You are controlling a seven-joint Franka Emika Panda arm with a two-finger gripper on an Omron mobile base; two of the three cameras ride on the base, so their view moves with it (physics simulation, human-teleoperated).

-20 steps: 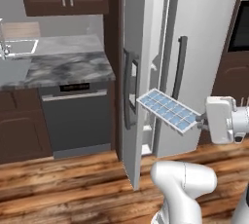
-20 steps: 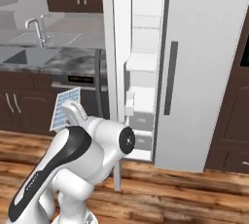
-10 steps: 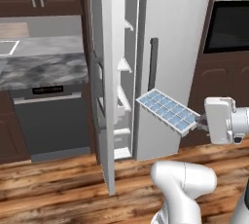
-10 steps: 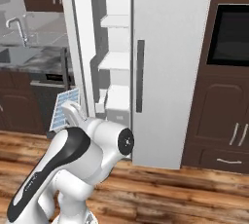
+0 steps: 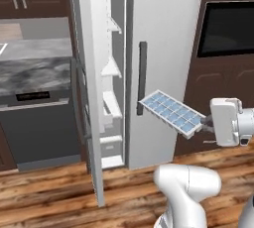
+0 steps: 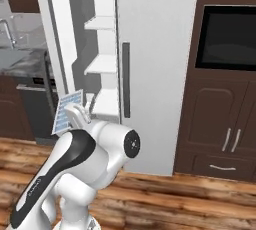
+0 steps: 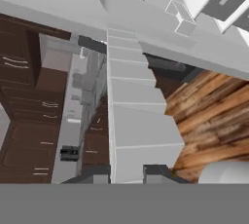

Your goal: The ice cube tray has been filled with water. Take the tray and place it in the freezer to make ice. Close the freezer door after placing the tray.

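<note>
The ice cube tray [image 5: 172, 113] is off the counter and carried in the air, pinched at one short end by the gripper [image 5: 204, 121], whose jaws are pressed together on its rim; from there the tray juts out ahead of the gripper and toward the fridge, slightly tilted, its far corner upper-left as the left base view shows it. The water [image 5: 168, 110] shows as pale blue across the square cells. In the hand view the tray's underside [image 7: 131, 116] runs as a row of pale blocks straight out from between the fingertips. So the pick-up looks done; what is left, by my reading, is to carry the tray into the freezer [image 5: 111, 108], set it on a shelf, let go, and swing the door shut. The freezer stands ahead and to the gripper's left, its white shelves [image 6: 102, 64] showing through the gap; the tray is still outside it, in front of the wider closed door [image 5: 163, 48] and just past its dark handle [image 5: 142, 78]. The freezer door [image 5: 92, 88] stands wide open, edge-on, farther left of the gripper. Below lies a brown wood plank floor [image 5: 44, 192]. Beyond the open door are a grey marbled counter [image 5: 34, 68] and a dark dishwasher front [image 5: 42, 123]; on the gripper's right side, dark brown cabinets hold a glass-fronted wall oven [image 6: 227, 39].
</note>
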